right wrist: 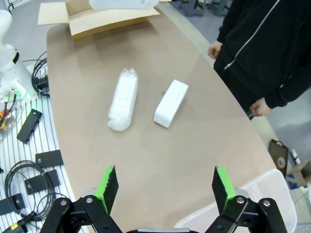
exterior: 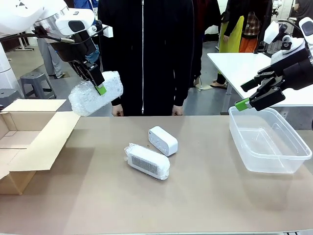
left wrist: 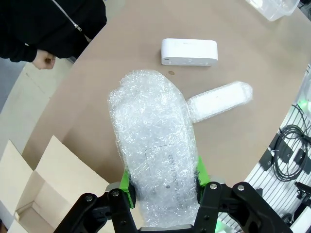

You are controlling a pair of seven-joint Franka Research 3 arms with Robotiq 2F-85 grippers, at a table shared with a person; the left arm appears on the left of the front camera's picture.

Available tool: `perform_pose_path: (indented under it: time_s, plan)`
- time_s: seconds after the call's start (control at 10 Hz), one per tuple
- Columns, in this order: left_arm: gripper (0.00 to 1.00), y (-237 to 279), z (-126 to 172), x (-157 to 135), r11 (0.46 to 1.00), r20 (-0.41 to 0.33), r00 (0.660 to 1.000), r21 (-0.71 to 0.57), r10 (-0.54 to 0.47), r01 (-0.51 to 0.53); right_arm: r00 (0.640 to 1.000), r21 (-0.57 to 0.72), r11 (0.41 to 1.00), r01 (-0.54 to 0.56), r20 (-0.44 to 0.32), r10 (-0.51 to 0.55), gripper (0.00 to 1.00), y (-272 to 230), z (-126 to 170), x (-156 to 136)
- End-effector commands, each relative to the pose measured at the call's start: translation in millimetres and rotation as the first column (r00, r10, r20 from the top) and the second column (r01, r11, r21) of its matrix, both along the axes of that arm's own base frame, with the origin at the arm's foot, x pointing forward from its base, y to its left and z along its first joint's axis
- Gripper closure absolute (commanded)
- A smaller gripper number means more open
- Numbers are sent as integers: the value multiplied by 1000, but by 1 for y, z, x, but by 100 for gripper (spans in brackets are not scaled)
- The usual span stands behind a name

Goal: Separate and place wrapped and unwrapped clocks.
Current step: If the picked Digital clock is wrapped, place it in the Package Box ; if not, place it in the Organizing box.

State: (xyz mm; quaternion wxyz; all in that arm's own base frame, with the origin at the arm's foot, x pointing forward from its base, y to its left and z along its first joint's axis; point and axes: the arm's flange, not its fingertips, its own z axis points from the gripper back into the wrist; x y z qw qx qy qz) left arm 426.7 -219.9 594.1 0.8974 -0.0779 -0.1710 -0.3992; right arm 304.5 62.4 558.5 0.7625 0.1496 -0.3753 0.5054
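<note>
nearest, one wrapped clock [exterior: 146,162] lies mid-table, the unwrapped clock [exterior: 163,140] just behind: glossy, likely slippery, best pinched across its narrow sides. farther, left gripper [exterior: 101,89] clamps the second wrapped clock [exterior: 84,99] aloft by the cardboard box [exterior: 36,142]; padding likely yields. right gripper [exterior: 250,102] empty, jaws spread.

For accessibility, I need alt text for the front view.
The left claw holds a bubble-wrapped clock aloft near an open cardboard box. Another wrapped clock and a bare white clock lie on the table; the open right claw hangs above a clear bin.

Table [exterior: 205,200], wrapped clock [exterior: 148,160], bare clock [exterior: 163,140], tub [exterior: 274,165], box [exterior: 44,147]
</note>
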Motion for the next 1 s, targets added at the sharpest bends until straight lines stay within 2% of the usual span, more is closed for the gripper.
perform_pose_path:
  time_s: [0.0,0.1,0.2,0.3,0.5,0.7,0.8,0.9]
  plan:
    - [65,1,4,0,1000,1,1000,3,6,-6,1000,11,1000,-7,-5,7,0,0,-1,1]
    - [45,0,0,0,1000,0,1000,0,0,0,1000,11,1000,-7,-5,7,0,0,-1,1]
    - [45,24,13,23,992,10,992,-1,125,-125,1000,11,1000,-7,-5,7,0,0,-1,1]
    - [45,56,24,45,968,28,968,-21,249,-249,1000,11,1000,-7,-5,7,0,0,-1,1]
    - [45,117,25,84,899,20,900,-44,436,-435,1000,11,1000,-7,-5,7,0,0,-1,1]
    - [45,172,-1,118,843,35,843,13,537,-538,1000,11,1000,-7,-5,7,0,0,-1,1]
    - [45,200,-24,130,802,3,803,46,596,-596,1000,11,1000,-7,-5,7,0,0,-1,1]
    - [45,221,-41,137,773,21,775,65,632,-631,1000,11,1000,-7,-5,7,0,0,-1,1]
